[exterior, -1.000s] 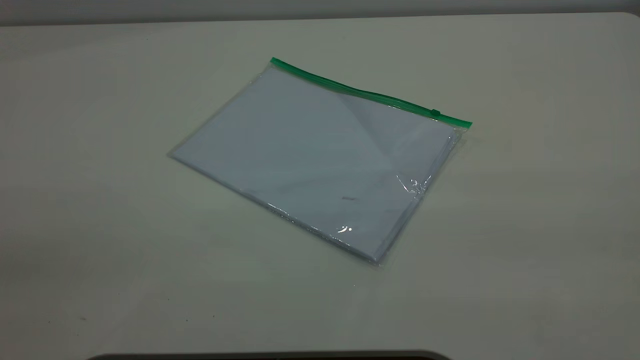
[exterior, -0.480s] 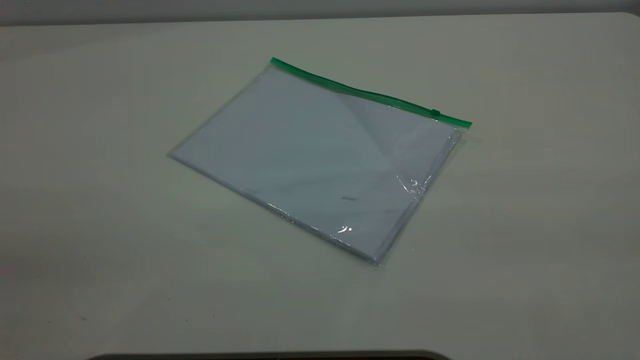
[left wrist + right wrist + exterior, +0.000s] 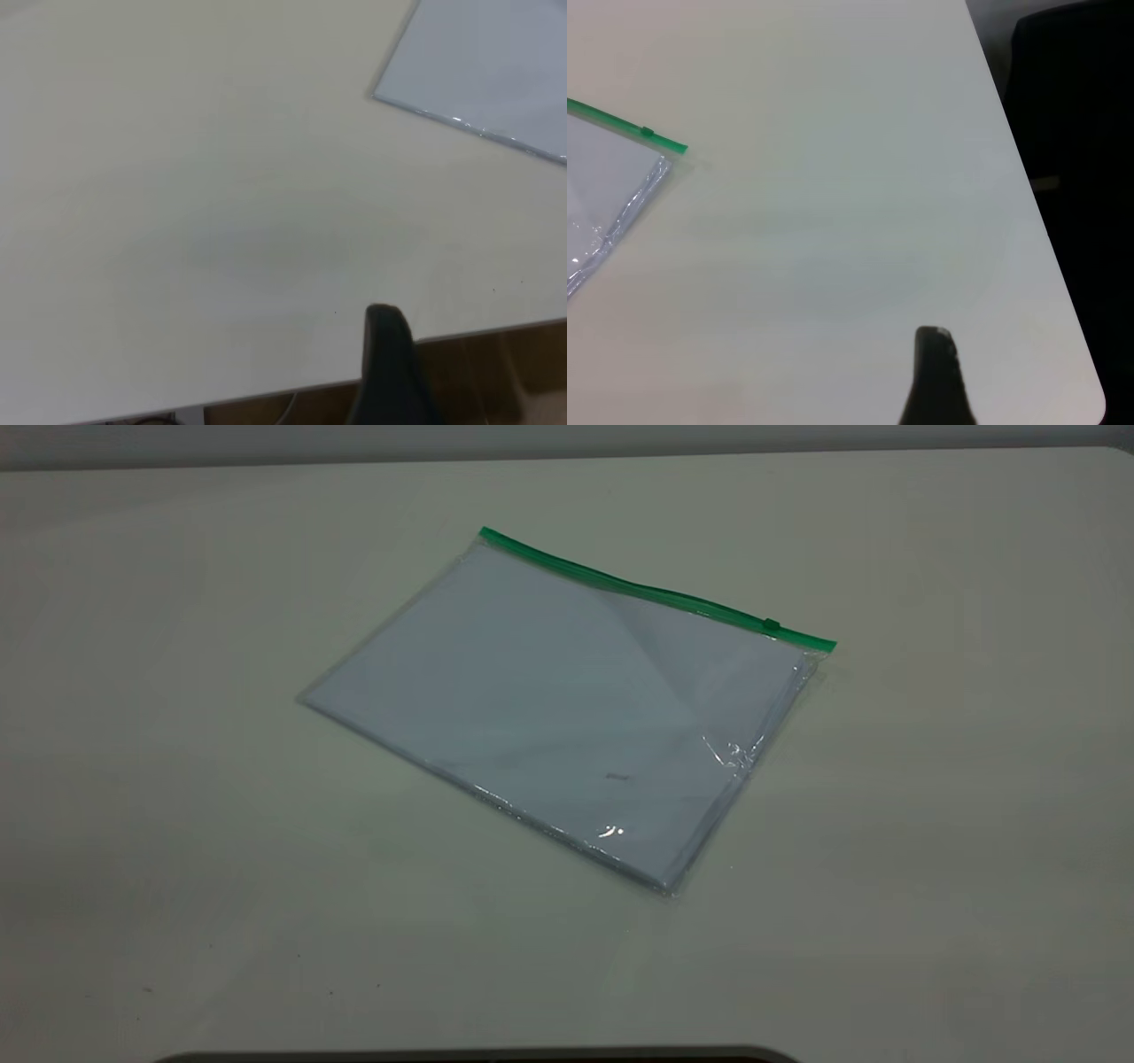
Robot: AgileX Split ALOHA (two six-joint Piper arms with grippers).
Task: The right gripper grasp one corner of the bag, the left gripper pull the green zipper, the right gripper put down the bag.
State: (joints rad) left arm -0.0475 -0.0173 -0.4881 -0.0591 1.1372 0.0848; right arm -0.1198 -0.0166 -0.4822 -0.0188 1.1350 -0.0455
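Observation:
The bag (image 3: pixel 549 700) lies flat on the pale table, a clear pouch with pale blue-white sheets inside. The green zipper (image 3: pixel 638 589) runs along its far long edge, and the slider tab (image 3: pixel 772 625) sits close to the right-hand corner (image 3: pixel 819 648). The crinkled wrinkle (image 3: pixel 735 753) is on the short right side. Neither arm shows in the exterior view. The right wrist view shows only a dark tip of the right gripper (image 3: pixel 935 372), well away from the corner (image 3: pixel 675 152) and slider (image 3: pixel 647 133). The left gripper (image 3: pixel 385 354) hangs at the table edge, far from the bag (image 3: pixel 496 71).
The table's right edge and rounded corner (image 3: pixel 1090 390) lie close to the right gripper, with a dark shape (image 3: pixel 1072 106) beyond them. Brown floor (image 3: pixel 496 372) shows past the table edge by the left gripper. A dark rim (image 3: pixel 478 1056) borders the table's near side.

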